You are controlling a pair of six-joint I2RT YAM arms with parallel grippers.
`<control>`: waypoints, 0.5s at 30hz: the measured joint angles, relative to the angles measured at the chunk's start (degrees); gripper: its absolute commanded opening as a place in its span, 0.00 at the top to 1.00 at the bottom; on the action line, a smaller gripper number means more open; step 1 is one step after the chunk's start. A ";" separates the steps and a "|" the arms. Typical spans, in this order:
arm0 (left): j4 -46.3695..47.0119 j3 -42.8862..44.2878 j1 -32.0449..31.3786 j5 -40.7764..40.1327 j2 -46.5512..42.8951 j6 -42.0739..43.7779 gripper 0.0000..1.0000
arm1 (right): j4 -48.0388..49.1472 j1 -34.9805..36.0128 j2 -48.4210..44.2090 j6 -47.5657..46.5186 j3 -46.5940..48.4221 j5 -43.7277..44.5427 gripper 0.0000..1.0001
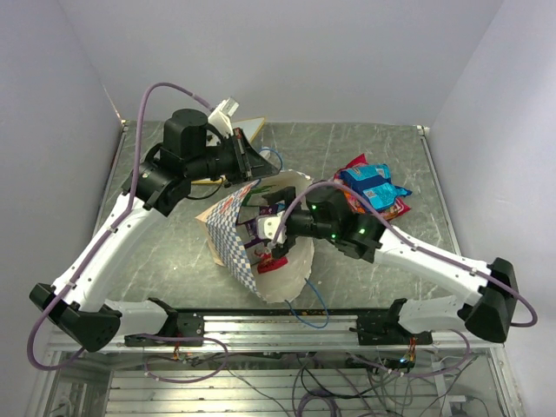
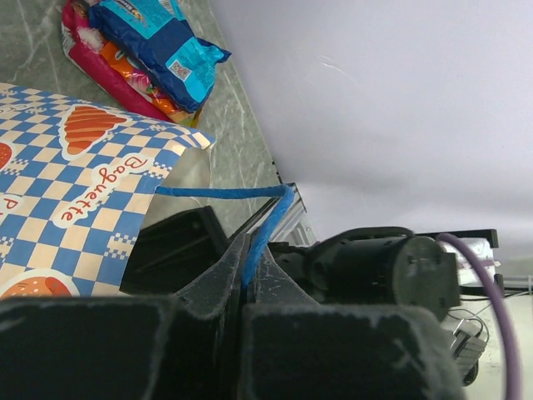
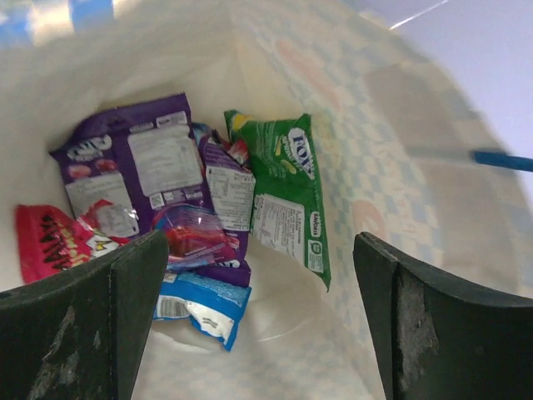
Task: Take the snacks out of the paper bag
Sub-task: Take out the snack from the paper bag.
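Overhead camera looks down on the paper bag; both wrist cameras view it close.

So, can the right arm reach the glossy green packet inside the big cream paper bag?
Probably yes. The right fingers are open inside the cream paper bag, and the glossy green packet lies uncovered ahead of them; the left fingers pinch the blue string handle.

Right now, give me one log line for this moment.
left gripper: shut on handle | right gripper: open, inside bag, above packets | pile: out on table
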 measured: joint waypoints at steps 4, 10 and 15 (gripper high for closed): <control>-0.46 0.00 0.00 0.09 0.00 2.56 0.93 | 4.83 0.00 3.89 -5.62 -2.49 2.34 0.23; -3.54 2.95 0.00 0.74 0.39 8.13 0.93 | 12.22 -0.52 8.24 -10.32 -5.57 5.64 0.32; -5.07 7.19 0.02 1.99 0.90 13.42 0.93 | 17.35 -1.77 10.80 -12.94 -5.73 7.23 0.30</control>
